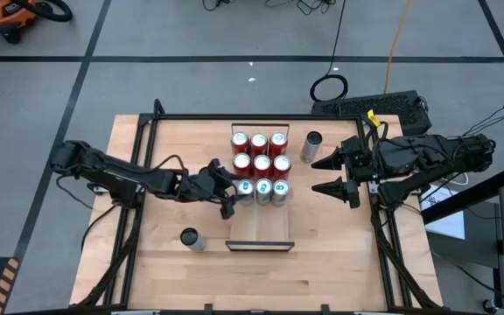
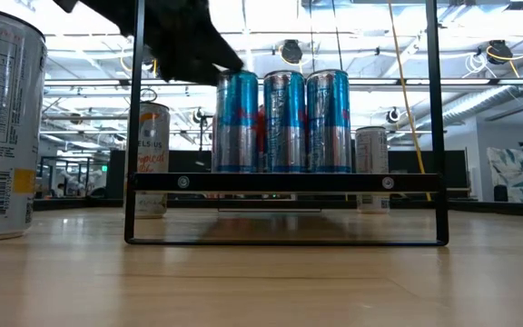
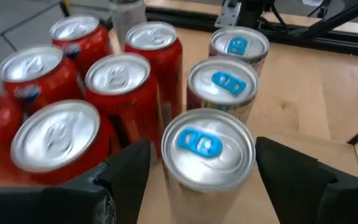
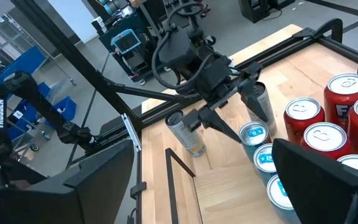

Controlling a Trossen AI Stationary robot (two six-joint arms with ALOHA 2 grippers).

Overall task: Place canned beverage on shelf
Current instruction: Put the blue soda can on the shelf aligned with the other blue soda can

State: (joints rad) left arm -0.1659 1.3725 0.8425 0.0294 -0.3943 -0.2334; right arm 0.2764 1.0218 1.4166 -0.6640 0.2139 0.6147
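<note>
Blue-topped can (image 3: 209,146) set on the shelf (image 1: 259,229) at frame centre, third in its row.
Left gripper (image 3: 204,171) straddles it, fingers apart, seemingly releasing; next, back away cleanly. Right gripper (image 1: 332,175) waits wide, right of centre.

**Cans standing on the shelf**

The shelf (image 1: 259,238) is a narrow clear tray in a black metal frame. Nine cans stand upright on it: six red cans (image 1: 259,153) toward its far end, then three blue-and-silver cans (image 1: 262,190) in one row.
</note>
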